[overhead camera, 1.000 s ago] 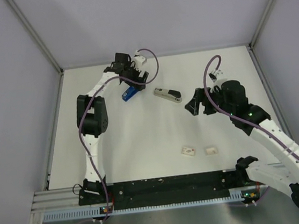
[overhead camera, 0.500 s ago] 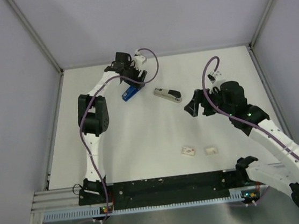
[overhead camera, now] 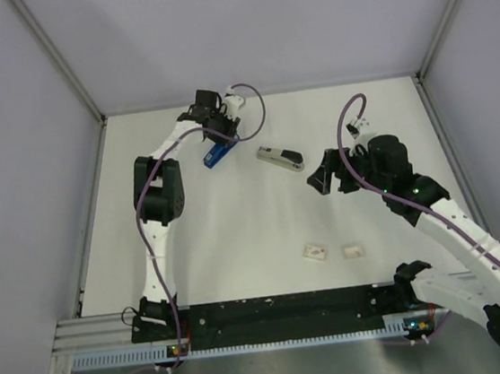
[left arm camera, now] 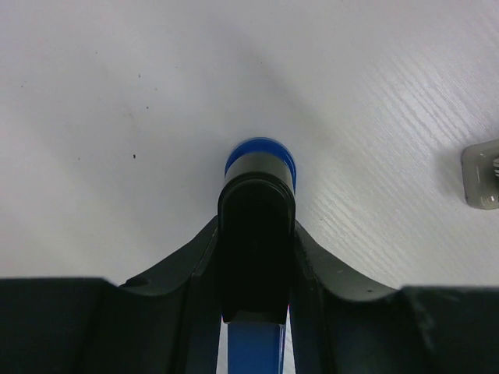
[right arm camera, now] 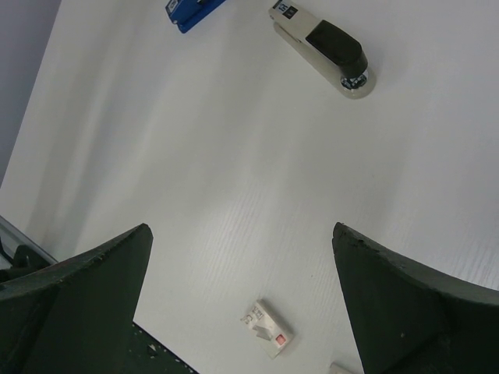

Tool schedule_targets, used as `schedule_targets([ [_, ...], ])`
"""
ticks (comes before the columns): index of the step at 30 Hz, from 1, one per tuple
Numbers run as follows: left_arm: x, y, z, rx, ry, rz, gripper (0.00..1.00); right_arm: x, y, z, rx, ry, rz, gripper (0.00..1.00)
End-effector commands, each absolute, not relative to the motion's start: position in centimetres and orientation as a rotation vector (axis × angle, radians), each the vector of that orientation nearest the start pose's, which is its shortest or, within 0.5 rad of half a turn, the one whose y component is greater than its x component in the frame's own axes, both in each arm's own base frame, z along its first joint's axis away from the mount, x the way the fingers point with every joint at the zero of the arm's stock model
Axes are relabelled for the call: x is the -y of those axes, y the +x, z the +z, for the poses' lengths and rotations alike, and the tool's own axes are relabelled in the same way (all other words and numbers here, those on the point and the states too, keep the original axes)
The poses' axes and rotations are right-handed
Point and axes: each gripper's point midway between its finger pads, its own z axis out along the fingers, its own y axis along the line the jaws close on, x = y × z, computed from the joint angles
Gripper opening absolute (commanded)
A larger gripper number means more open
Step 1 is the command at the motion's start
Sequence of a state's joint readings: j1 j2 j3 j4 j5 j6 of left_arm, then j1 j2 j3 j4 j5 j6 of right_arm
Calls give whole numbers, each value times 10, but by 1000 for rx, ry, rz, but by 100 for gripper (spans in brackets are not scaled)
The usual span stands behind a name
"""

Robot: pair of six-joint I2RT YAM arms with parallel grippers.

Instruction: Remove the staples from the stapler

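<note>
A blue stapler [overhead camera: 216, 157] with a black top lies at the back left of the table. My left gripper [overhead camera: 218, 135] reaches down over its rear end. In the left wrist view the two black fingers press against both sides of the blue stapler [left arm camera: 260, 152], so the left gripper [left arm camera: 256, 234] is shut on it. A grey and black stapler [overhead camera: 281, 157] lies at mid table. The right gripper [overhead camera: 323, 179] hovers open just right of it with nothing between its fingers. The right wrist view shows the grey stapler [right arm camera: 321, 45], the blue stapler [right arm camera: 191, 9] and the wide-open right gripper [right arm camera: 242, 241]. No staples show.
Two small white boxes [overhead camera: 315, 251] [overhead camera: 354, 251] lie on the near part of the table; one box [right arm camera: 267, 329] has a red mark. The grey stapler's end [left arm camera: 483, 175] shows at the right of the left wrist view. Walls enclose the white table [overhead camera: 236, 225].
The left gripper's fingers have closed in onto the sides of the blue stapler. The right arm has stayed where it was, still open.
</note>
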State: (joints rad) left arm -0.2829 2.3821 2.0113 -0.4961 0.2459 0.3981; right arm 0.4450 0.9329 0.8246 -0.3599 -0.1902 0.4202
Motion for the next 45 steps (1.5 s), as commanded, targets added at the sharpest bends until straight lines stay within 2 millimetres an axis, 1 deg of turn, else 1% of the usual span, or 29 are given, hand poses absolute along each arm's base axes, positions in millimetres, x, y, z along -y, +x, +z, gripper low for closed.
schedule_targets([
  [1,191,580,75,-2163,896,-192,0,-187,262,222,-2067,-175,758,99],
  [5,188,582,96,-2130,875,-147,0,-189,262,222,-2069,-177,760,99],
  [7,185,581,113,-2105,858,-118,0,-189,262,223,-2066,-180,763,99],
  [9,185,575,130,-2076,847,-108,0,-191,261,223,-2068,-186,769,99],
  [13,190,555,175,-2010,827,-132,0,-193,259,228,-2056,-198,782,99],
  [16,201,528,203,-2008,840,-243,0,-195,255,235,-2040,-218,808,99],
  [19,219,491,222,-2021,878,-444,0,-200,250,244,-2017,-254,842,99],
  [20,225,472,230,-2019,902,-527,0,-201,248,247,-2007,-268,855,99],
  [23,242,426,242,-1997,939,-751,0,-207,241,257,-1989,-318,886,99],
  [26,254,379,245,-1969,984,-886,0,-216,227,267,-1957,-405,939,99],
  [27,261,362,246,-1956,1014,-939,0,-220,222,270,-1950,-434,958,99],
  [28,266,344,242,-1958,1039,-990,0,-222,217,273,-1941,-459,972,98],
  [30,277,310,244,-1933,1106,-1070,0,-228,207,282,-1915,-517,1007,96],
  [32,286,277,244,-1916,1179,-1147,0,-232,196,288,-1901,-583,1017,95],
  [34,294,246,250,-1857,1246,-1253,0,-233,188,292,-1892,-643,1011,95],
  [36,299,218,255,-1806,1304,-1337,0,-239,175,296,-1882,-711,1052,95],
  [38,301,195,265,-1713,1345,-1393,0,-245,162,298,-1871,-784,1113,93],
  [41,295,168,276,-1596,1360,-1471,0,-246,149,298,-1856,-865,1112,92],
  [43,291,156,281,-1535,1366,-1498,0,-244,144,301,-1835,-888,1112,91],
  [45,290,146,290,-1480,1370,-1524,0,-244,137,306,-1804,-918,1139,90],
])
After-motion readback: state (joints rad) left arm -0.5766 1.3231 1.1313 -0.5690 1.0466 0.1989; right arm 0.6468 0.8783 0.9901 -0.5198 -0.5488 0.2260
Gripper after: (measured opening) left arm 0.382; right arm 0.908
